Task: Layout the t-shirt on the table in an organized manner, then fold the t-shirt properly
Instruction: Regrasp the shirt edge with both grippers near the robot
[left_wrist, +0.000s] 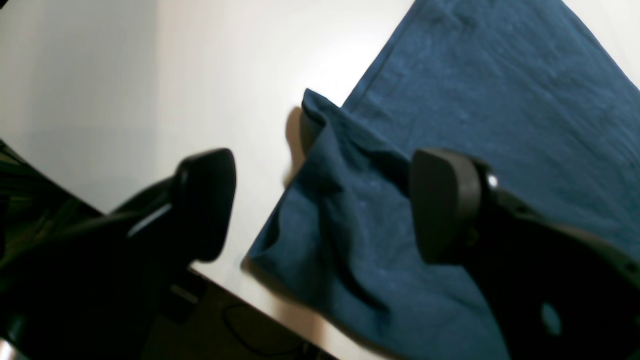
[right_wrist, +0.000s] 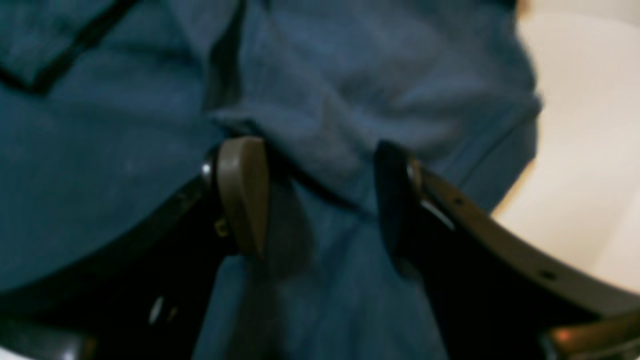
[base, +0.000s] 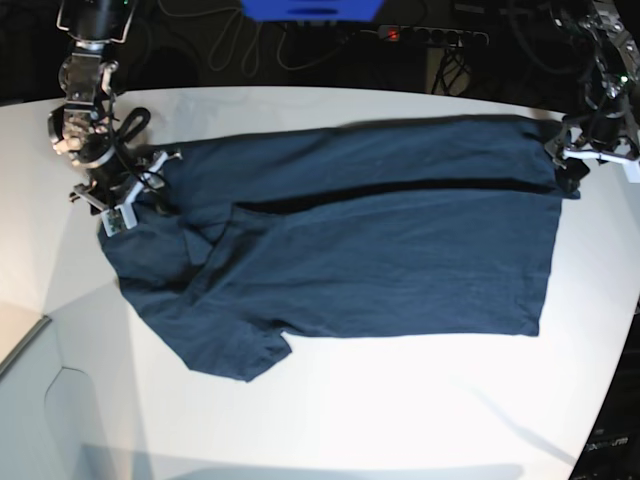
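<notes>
On the left of the base view, my right gripper (right_wrist: 320, 200) has its jaws spread, with a raised fold of the t-shirt (base: 350, 240) between them. The shirt lies across the table (base: 400, 410). My left gripper (left_wrist: 322, 200) stands wide apart over the shirt's bunched corner, gripping nothing.

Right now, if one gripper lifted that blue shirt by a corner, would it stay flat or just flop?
Probably flop: the t-shirt already bunches into soft folds near its edge. It looks thin and light, so it would likely drape and drag across the smooth table.
</notes>
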